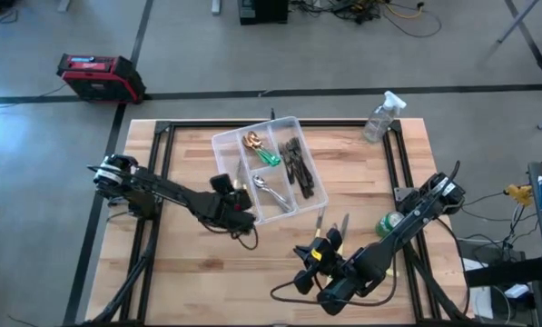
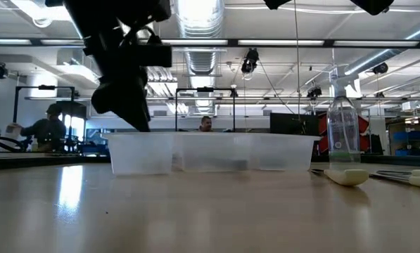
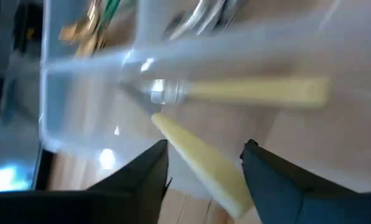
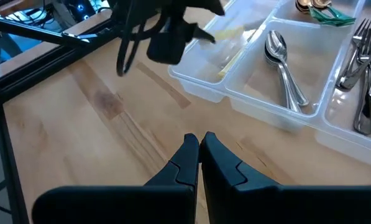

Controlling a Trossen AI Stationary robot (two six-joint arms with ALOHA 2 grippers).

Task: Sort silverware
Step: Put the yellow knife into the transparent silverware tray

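Note:
A clear divided tray (image 1: 293, 123) holds the silverware: gold spoons and green-handled pieces (image 1: 260, 150), dark forks (image 1: 298, 163), silver spoons (image 1: 269, 189). Two cream-yellow-handled knives (image 3: 253, 92) lie in its near-left compartment. My left gripper (image 3: 205, 146) hangs open over that compartment (image 1: 243, 211). One cream handle (image 3: 201, 165) lies between its fingers, apart from both. Two more knives (image 1: 330, 223) lie on the table next to the tray. My right gripper (image 4: 199, 155) is shut and empty, above bare wood near the table's near edge (image 1: 311, 263).
A green can (image 1: 389, 222) stands beside my right arm. A clear spray bottle (image 1: 382, 116) stands at the far right corner. Black frame rails (image 1: 166, 159) run along the left and right sides of the table. People sit in the room behind it (image 2: 48, 126).

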